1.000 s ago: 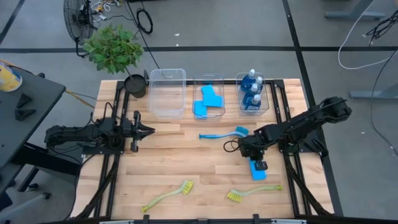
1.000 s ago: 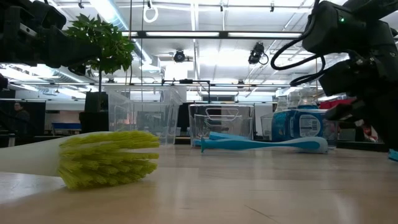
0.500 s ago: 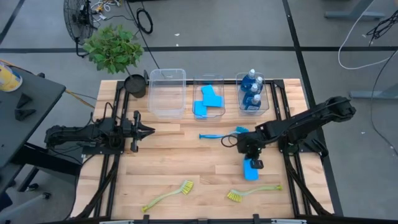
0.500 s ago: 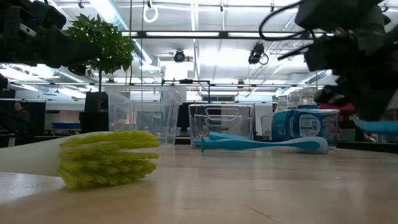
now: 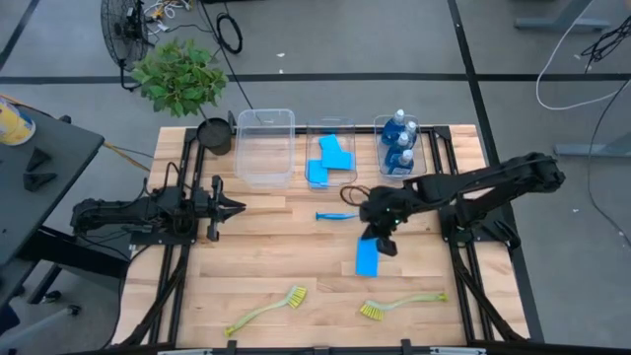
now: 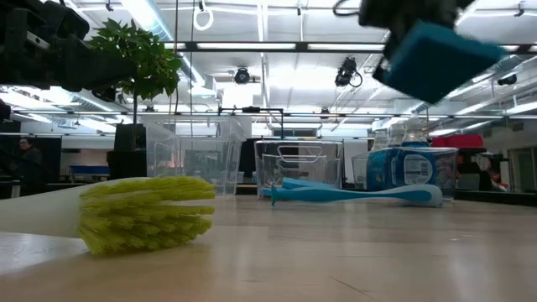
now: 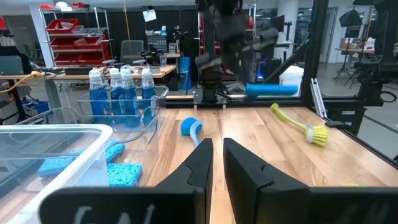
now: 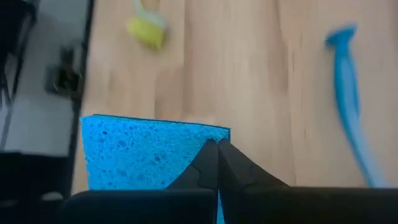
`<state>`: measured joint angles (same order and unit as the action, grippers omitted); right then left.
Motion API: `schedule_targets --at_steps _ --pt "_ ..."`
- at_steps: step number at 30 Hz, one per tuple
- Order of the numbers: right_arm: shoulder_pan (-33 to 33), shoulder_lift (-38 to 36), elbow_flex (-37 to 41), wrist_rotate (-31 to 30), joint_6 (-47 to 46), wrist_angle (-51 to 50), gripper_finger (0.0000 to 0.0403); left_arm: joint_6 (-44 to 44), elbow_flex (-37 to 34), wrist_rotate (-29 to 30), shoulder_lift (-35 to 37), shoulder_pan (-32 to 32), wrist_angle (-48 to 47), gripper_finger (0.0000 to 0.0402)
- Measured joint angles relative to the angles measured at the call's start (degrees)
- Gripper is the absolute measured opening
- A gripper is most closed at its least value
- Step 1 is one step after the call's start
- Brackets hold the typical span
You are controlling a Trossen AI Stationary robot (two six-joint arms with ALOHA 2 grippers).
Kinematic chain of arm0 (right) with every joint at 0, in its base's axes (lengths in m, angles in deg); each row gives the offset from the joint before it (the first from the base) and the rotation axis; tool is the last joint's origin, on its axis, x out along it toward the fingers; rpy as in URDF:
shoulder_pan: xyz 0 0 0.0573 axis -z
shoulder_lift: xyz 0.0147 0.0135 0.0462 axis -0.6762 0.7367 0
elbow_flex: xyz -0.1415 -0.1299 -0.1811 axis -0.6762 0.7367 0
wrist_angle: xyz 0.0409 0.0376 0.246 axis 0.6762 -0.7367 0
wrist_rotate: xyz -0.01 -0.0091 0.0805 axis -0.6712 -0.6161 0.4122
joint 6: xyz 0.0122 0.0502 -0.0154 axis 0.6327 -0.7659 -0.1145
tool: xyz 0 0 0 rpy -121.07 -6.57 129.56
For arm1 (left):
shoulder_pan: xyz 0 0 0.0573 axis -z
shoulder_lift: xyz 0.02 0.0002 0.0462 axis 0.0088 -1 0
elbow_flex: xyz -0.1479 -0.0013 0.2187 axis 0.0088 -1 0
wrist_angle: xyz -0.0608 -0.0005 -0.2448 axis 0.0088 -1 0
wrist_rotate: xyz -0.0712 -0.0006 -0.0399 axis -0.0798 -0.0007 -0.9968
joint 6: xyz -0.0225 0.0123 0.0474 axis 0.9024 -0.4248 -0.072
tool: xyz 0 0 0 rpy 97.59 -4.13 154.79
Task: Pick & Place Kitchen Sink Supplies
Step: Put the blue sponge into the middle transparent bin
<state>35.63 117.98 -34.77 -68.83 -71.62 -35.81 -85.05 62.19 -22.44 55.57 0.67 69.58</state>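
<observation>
At the near edge of the wooden surface [image 5: 296, 251] lie two yellow-green brushes, one [image 5: 267, 309] toward the left, the other [image 5: 400, 304] toward the right, both flat on the wood and apart from each other. In the low view the bristle head of one of them fills the foreground.

Above the middle of the surface, the right gripper [image 5: 376, 233] holds a blue sponge [image 5: 368, 257] clear of the wood; its fingers [image 8: 217, 163] are closed on one edge of the sponge, which hangs out from them toward the near side. The low view shows the sponge tilted and high above the surface.

Just beyond it the blue brush [image 5: 335, 215] lies on the wood, its head partly hidden under the right arm.

The left gripper [image 5: 235, 207] waits at the left side of the surface, pointing toward the middle. Its fingers [image 7: 200, 167] stand almost together with only a narrow gap between them, and hold nothing.

Along the far edge stand three clear bins in a row. The left bin [image 5: 265, 147] is empty. The middle bin [image 5: 330, 152] holds blue sponges [image 5: 331, 159] lying flat. The right bin [image 5: 422, 148] holds blue bottles [image 5: 399, 141] with pale caps, standing upright. At the far left corner is a potted plant [image 5: 181, 77], beside the left bin.
</observation>
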Motion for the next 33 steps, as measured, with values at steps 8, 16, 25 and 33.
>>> schedule_targets --at_steps 8,16,25,33 --pt "2.5 1.12 -8.74 -2.21 -2.93 2.51 0.0 0.0 0.01 0.0 0.01 0.02 0.0 0.0044" --pt "6.41 1.9 -11.77 -6.58 -4.74 9.05 0.0 0.0 0.01 0.0 -0.01 0.0 0.0 0.0044" --pt "13.11 1.88 -11.77 -16.77 -4.22 9.32 0.0 0.02 -0.01 0.0 -0.01 0.02 -0.01 0.0044" --pt "21.05 1.88 -11.77 -23.02 0.92 9.69 0.0 0.02 0.0 0.0 -0.01 0.02 0.0 0.0044"
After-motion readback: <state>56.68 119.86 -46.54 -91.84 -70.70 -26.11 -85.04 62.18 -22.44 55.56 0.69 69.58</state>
